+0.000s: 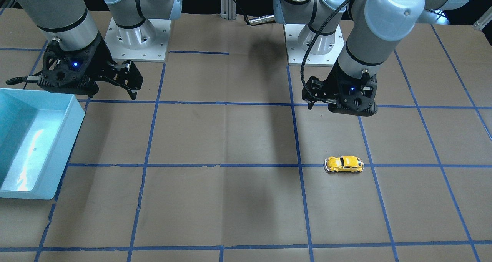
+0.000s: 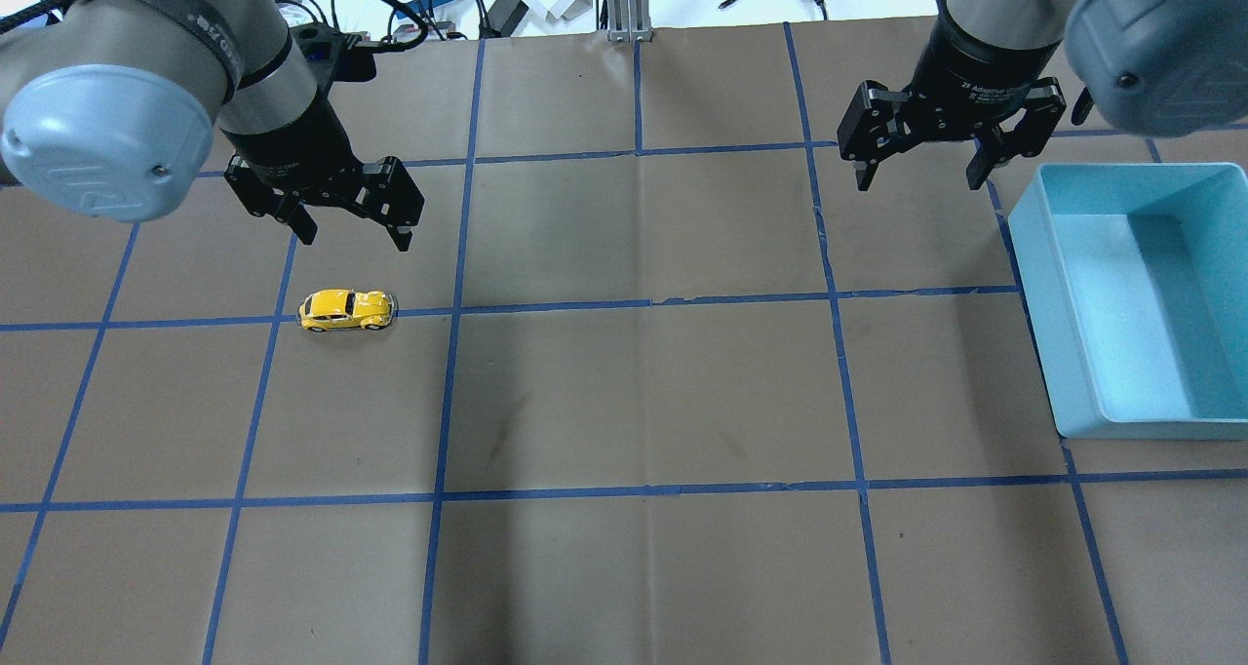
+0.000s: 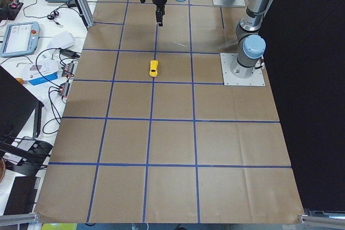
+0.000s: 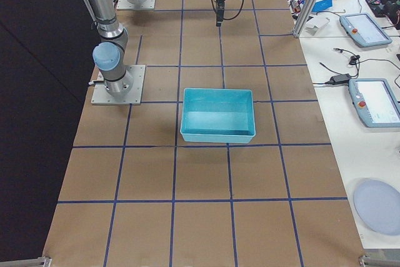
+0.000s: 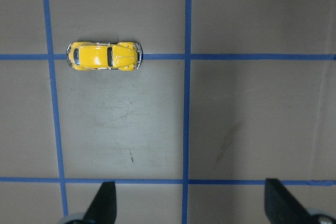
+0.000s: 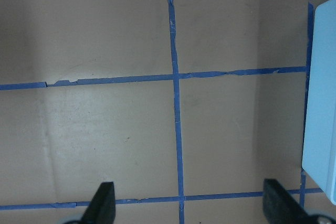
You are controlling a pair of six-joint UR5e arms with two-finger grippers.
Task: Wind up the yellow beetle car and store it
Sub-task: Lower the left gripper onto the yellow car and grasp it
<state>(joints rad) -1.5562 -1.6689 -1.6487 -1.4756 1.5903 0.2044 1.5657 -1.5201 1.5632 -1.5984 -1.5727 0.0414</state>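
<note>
Near the yellow beetle car [image 2: 347,310] you're hovering the left gripper [image 2: 354,240], jaws apart like the right gripper's [image 2: 918,183]; pickup is looking next, needing centring and descent.

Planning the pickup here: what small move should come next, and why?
Probably lower the left gripper over the yellow beetle car: its jaws stand open and empty, it hovers near the car, and the car sits untouched, far from the blue bin.

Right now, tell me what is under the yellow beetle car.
The yellow beetle car sits lengthwise on a blue tape line over the brown table covering. The stretch beneath its body is hidden.
</note>
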